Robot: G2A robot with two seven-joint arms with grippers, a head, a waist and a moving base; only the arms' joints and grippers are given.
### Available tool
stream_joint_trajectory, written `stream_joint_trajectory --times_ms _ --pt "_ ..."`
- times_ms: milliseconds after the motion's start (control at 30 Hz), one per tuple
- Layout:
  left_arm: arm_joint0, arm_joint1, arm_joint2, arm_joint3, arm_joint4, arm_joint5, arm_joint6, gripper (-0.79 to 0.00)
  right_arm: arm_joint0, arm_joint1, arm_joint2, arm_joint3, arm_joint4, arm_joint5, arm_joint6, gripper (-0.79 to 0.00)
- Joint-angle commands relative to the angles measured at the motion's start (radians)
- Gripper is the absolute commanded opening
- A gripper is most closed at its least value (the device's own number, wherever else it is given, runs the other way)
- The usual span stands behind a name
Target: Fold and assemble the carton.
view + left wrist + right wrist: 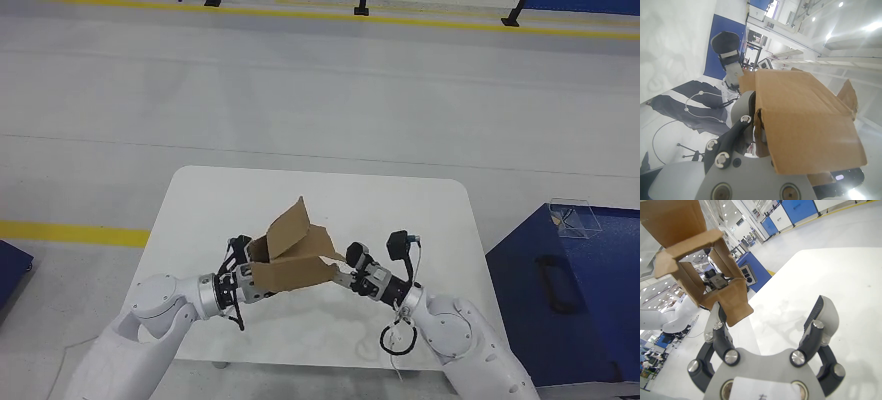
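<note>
- White table (pixel 400 205) stands on a pale workshop floor (pixel 300 90), beneath both arms.
- Carton (pixel 290 248) hangs in the air above it: an open brown tube, flaps loose at the ends, not yet squared.
- Left gripper (pixel 244 274) is clamped on one wall of it.
- Right gripper (pixel 768 317) is spread wide and holds nothing, one finger (pixel 714 315) seemingly against a loose flap (pixel 735 302).
- Risk, as I judge it: with a one-sided hold (thin card, single pinch), pushing that flap may twist the tube, slip it free, or crease the flap off its fold line.
</note>
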Motion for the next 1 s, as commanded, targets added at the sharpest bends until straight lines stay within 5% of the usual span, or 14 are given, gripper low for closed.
stream_joint_trajectory --times_ms 0,533,967 --pt "0.002 -0.005 0.019 0.0 -0.009 -0.005 -0.003 -0.785 -0.007 0.001 0.013 -0.011 -0.023 0.006 -0.018 0.0" --pt "-0.029 -0.027 0.047 0.058 -0.098 0.068 0.052 -0.785 -0.076 0.007 0.059 -0.099 -0.004 -0.01 -0.01 0.0" --pt "-0.015 -0.032 0.055 0.039 -0.066 0.039 0.031 -0.785 -0.063 0.004 0.075 -0.076 -0.001 0.047 0.0 0.0"
